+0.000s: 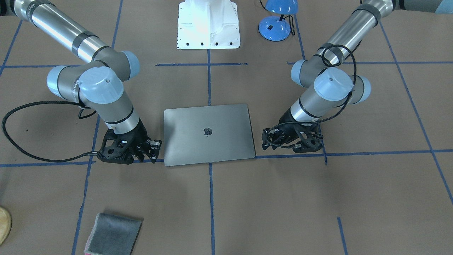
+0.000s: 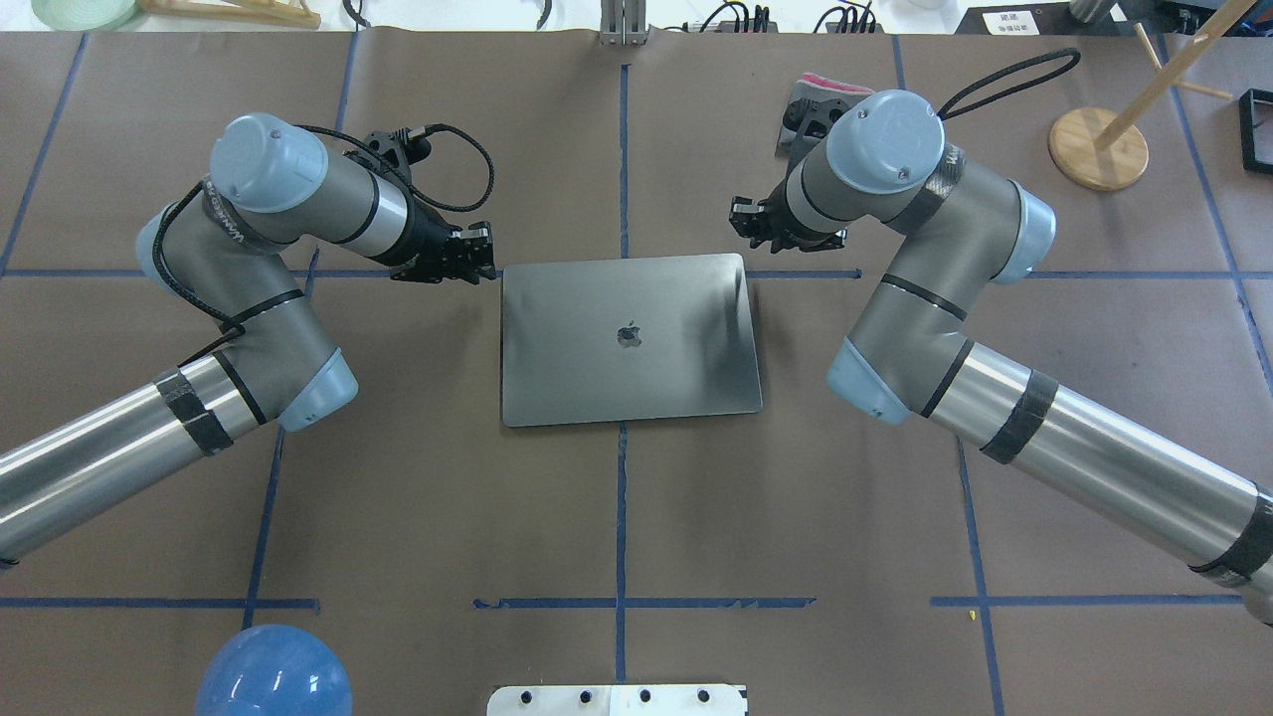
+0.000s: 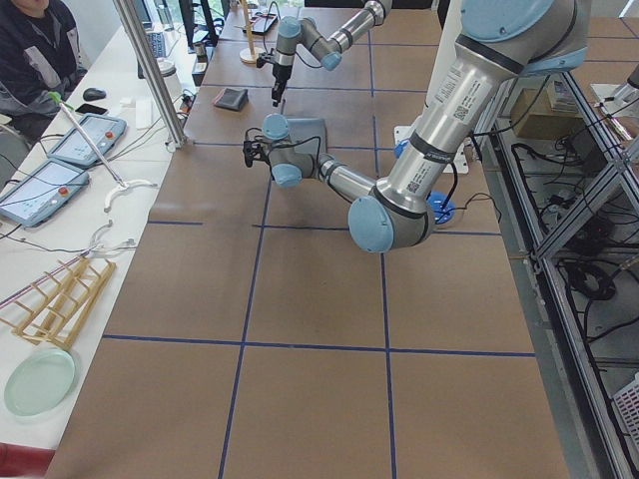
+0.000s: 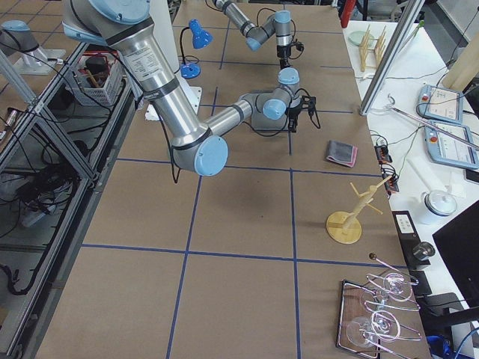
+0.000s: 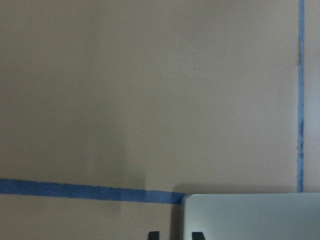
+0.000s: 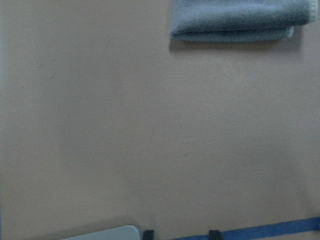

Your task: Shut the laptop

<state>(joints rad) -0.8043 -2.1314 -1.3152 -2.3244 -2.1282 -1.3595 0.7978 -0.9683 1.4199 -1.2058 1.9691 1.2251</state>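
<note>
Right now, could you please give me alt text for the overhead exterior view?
A closed grey laptop lies flat, logo up, on the brown table. The left end effector and the right end effector sit beside its two far corners, holding nothing.

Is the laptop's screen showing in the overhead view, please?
No, the laptop lies shut, its logo lid facing up.

The laptop (image 1: 208, 141) is grey, the table (image 1: 283, 198) brown, blue-gridded.
</note>
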